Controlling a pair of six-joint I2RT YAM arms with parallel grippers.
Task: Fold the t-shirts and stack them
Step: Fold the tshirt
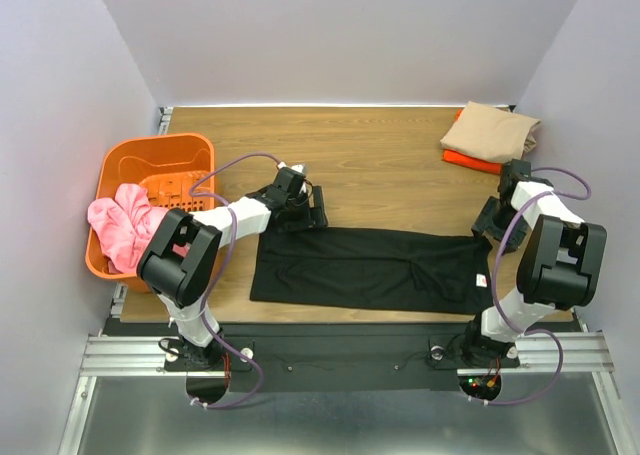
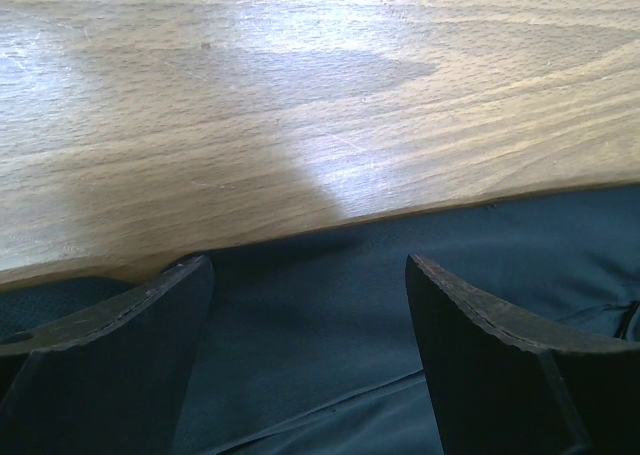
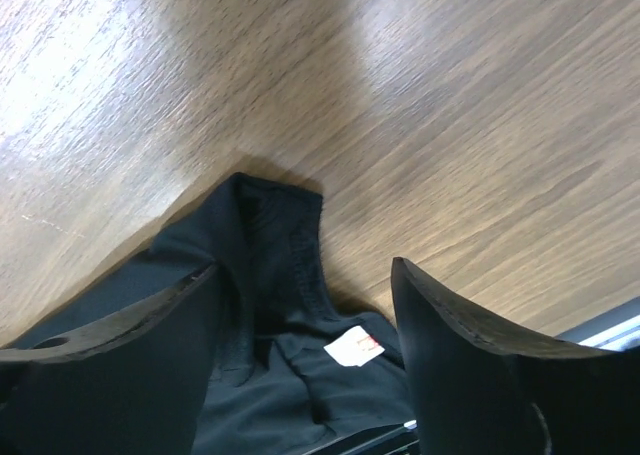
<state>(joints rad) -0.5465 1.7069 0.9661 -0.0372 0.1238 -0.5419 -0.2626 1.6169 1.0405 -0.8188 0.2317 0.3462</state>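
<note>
Looking down from the top camera, I see the black shirt (image 1: 370,270) lying flat as a long band along the near edge of the table (image 1: 380,155). The tan shirt (image 1: 490,130) sits folded on the orange shirt (image 1: 468,160) in the far right corner. I judge those two done. The black one looks only folded lengthwise, so it needs folding shorter and then a place on the pile. A basket (image 1: 150,147) at the left holds a pink cloth (image 1: 115,225). My left gripper (image 1: 310,213) is at the band's far left corner and my right gripper (image 1: 490,220) is at its right end.

On the left wrist camera, the jaws stand wide apart over the shirt's far edge, gripping nothing.

On the right wrist camera, the jaws are apart above the collar and its white tag (image 3: 355,348), with nothing pinched.
</note>
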